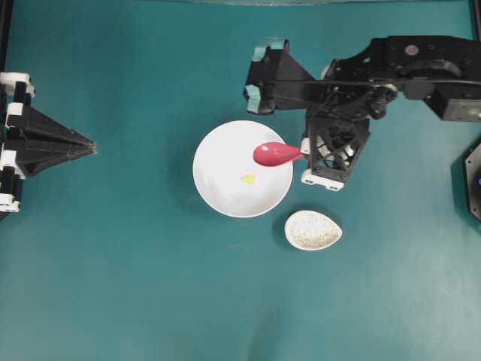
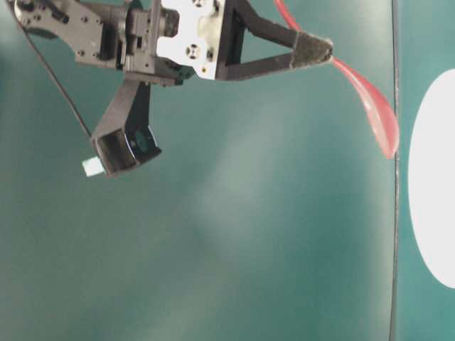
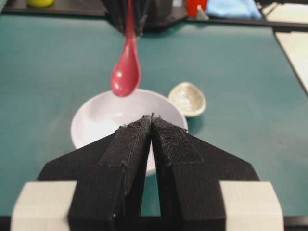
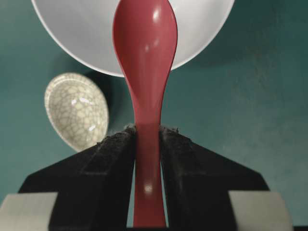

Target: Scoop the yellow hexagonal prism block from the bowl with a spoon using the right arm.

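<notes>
Plain teal table (image 1: 113,286), matte, same colour all over. Only two things actually sit on it: the big white bowl (image 1: 218,154) roughly dead centre, and a small speckled off-white teardrop spoon rest (image 1: 313,230) at about 4 o'clock from the bowl, close beside it but not touching.

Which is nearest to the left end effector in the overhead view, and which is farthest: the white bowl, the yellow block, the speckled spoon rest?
1. White bowl, its left rim nearest.
2. Yellow block, inside the bowl.
3. Speckled spoon rest, beyond the bowl, lower right.
</notes>
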You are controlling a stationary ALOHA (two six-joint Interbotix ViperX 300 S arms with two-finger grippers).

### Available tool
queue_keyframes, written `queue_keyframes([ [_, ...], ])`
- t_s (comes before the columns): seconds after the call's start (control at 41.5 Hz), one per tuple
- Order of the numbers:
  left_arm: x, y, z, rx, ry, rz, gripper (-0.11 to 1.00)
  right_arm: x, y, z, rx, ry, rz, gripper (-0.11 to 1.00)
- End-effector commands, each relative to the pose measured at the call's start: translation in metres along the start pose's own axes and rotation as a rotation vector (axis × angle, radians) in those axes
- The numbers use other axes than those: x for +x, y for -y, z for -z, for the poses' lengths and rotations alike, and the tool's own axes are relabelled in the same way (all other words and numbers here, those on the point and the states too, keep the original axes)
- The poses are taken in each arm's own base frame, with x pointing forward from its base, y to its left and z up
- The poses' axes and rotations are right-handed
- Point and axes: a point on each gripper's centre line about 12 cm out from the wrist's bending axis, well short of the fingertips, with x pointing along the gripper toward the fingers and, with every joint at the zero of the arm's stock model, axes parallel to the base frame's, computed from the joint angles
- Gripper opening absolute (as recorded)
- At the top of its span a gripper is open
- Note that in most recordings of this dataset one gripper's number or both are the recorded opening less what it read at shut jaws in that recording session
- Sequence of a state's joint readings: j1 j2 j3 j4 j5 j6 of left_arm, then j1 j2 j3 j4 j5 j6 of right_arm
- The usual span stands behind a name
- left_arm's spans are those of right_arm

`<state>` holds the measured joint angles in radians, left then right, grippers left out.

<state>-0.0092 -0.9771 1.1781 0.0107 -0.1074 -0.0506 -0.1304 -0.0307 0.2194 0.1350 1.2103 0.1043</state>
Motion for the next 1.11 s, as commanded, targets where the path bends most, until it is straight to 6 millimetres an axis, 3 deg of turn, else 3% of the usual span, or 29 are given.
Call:
queue_keyframes([
  [0.0,0.002,0.000,-0.011,0.000,0.031,0.000,0.08,-0.014,-0.004,-0.006,0.007,-0.012,-0.001,0.23],
  [0.313,0.002,0.000,-0.010,0.000,0.026,0.000,0.08,-0.016,-0.009,-0.022,0.015,-0.114,-0.004,0.22],
  [0.746,0.002,0.000,-0.009,0.001,0.020,0.000,0.08,-0.005,-0.011,-0.029,0.013,-0.209,0.000,0.22],
  [1.083,0.003,0.000,-0.009,0.003,0.021,0.000,0.08,0.017,-0.009,-0.033,0.015,-0.258,-0.002,0.23],
])
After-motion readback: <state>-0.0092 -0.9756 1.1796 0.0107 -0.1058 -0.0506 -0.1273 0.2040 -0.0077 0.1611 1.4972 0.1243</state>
